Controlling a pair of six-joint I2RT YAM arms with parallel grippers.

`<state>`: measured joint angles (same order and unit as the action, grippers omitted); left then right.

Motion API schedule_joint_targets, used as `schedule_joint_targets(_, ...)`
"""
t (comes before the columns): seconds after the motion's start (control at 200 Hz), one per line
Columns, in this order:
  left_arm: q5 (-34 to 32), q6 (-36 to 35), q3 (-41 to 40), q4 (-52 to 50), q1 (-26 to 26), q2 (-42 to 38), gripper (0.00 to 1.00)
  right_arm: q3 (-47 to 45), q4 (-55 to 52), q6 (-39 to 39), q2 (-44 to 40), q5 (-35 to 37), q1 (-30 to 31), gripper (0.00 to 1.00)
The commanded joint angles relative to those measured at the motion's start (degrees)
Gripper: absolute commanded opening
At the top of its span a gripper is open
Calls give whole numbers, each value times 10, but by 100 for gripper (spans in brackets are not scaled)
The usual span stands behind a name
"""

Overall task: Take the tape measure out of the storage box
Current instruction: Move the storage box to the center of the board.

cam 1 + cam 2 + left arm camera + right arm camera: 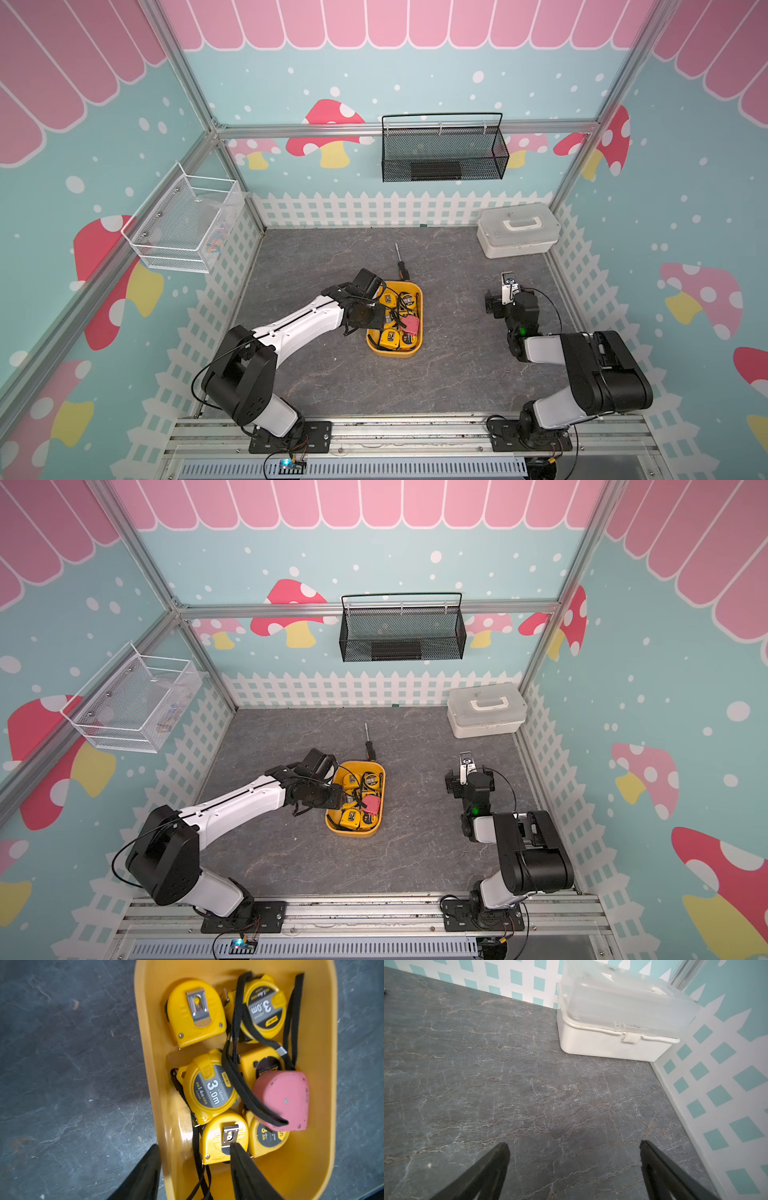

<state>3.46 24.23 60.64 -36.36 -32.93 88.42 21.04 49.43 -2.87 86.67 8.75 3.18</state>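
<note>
As far as the tray goes: yellow tray (392, 353) sits mid-table in both top views, no lid; screwdriver (401, 264) just off its 12 o'clock end; white case (517, 232) well apart toward 2 o'clock
Tape measures: the tape measures (209, 1088) are all inside the tray; several yellow ones plus a pink one (284, 1099) riding on top; black straps (234, 1076) looped over and between them
Left gripper: left gripper (194, 1146) has its fingers apart, nothing held; arm lies toward 8 o'clock of the tray; one finger outside the tray wall, the other over the metal clip of the nearest yellow one (216, 1147); can't tell if it touches
Right gripper: right gripper (574, 1144) spread wide over bare table, empty, out at 3 o'clock of the tray
Handling, my guess: hard stiff shells, probably hefty for their size; smooth rounded sides could slip; I'd pinch across the body, not the clip or strap; tangled straps may drag neighbours along
Views: left wrist view shows labels, clips and the strap mess; top views just show yellow lumps, but both arms too; right wrist view shows only table and case, no tray
</note>
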Motion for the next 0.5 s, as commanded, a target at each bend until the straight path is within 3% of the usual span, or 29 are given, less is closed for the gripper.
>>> schedule_joint_targets(0.0,-34,2,31,19,9,-27,56,48,-110,-39,-54,-66,16,91)
schedule_joint_targets(0.055,-50,3,30,34,15,-35,58,119,-266,-43,-81,-86,29,91)
schedule_joint_targets(0.13,-61,9,14,68,29,-39,60,190,-388,-43,-84,-149,39,92)
schedule_joint_targets(0.295,-49,57,-8,96,77,-31,60,286,-521,-46,-60,-257,92,92)
schedule_joint_targets(0.495,-78,50,-20,97,90,-50,61,404,-649,-58,-8,-248,204,90)
